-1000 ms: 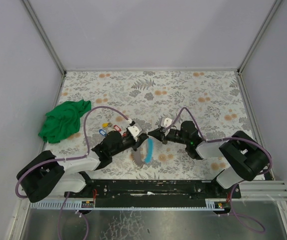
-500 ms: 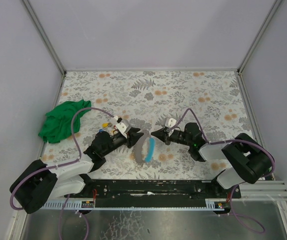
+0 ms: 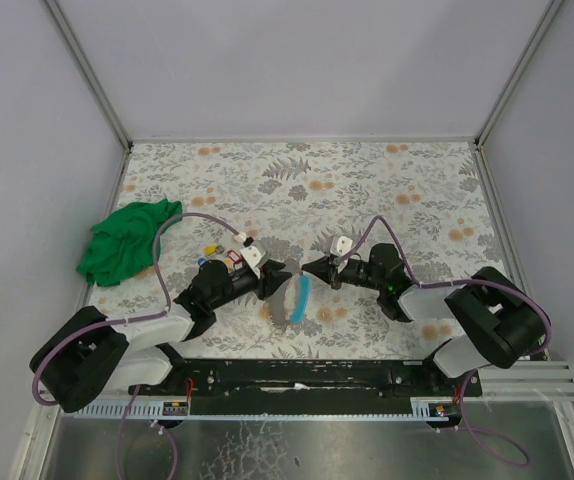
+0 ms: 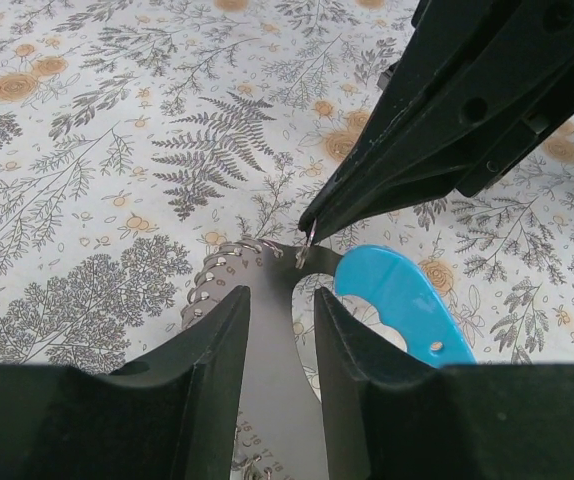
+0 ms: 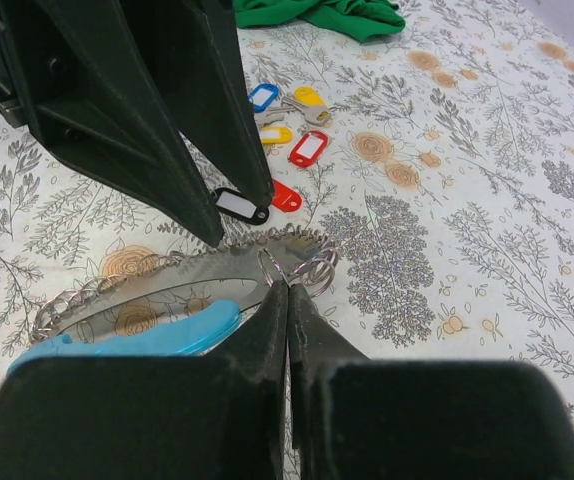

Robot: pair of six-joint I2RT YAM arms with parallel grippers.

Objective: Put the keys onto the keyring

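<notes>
Left jaws wider than before, near flat, serrated grey-and-blue keyring [image 4: 277,330]

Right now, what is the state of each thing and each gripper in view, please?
left gripper, open and empty, near the keyring's grey part.
right gripper, shut, tips at the keyring's edge.
keyring, held up above the table.
keys, lying loose on the table.
green cloth, crumpled.

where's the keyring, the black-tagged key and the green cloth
keyring [image 4: 407,310], left wrist view, on its light-blue arc
black-tagged key [image 5: 241,206], right wrist view, on the tag's white label
green cloth [image 3: 125,242], top external view, on its middle
</notes>
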